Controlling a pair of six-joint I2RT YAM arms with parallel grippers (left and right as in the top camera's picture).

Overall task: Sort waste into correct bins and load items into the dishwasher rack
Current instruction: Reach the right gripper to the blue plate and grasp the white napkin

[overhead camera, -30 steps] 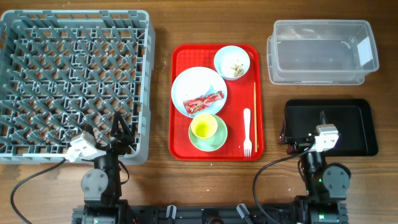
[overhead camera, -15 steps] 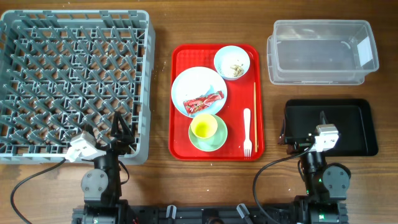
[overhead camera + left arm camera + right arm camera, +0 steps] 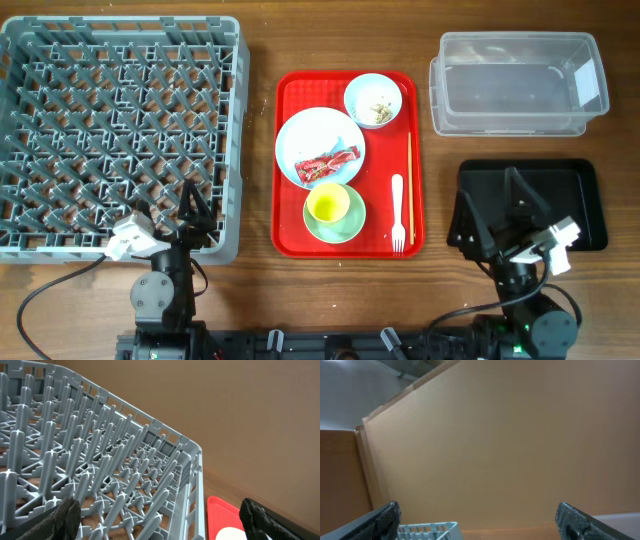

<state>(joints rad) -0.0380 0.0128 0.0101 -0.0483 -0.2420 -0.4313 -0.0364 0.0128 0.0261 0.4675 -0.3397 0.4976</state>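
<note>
The grey dishwasher rack point(image 3: 120, 120) stands at the left and also shows in the left wrist view point(image 3: 100, 460). On the red tray, a pale blue plate point(image 3: 305, 135) holds the red wrapper point(image 3: 327, 165). A blue bowl point(image 3: 373, 100) holds the crumbs. A yellow cup point(image 3: 327, 204) stands in the green saucer point(image 3: 345, 228). The white fork point(image 3: 397, 212) and the chopsticks point(image 3: 409, 185) lie at the right. No tissue shows. My left gripper point(image 3: 190, 210) point(image 3: 160, 525) is open over the rack's near right corner. My right gripper point(image 3: 492, 205) point(image 3: 480, 522) is open over the black tray's point(image 3: 570, 200) left end.
The clear tub point(image 3: 515, 85) stands at the back right, behind the black tray. The red serving tray point(image 3: 290, 220) lies between the rack and the bins. The right wrist view shows mostly a brown wall and a corner of the rack point(image 3: 427, 530).
My right wrist has turned and shifted a little to the right and nearer. Its fingers now show spread apart over the black tray. The left arm has not moved.
</note>
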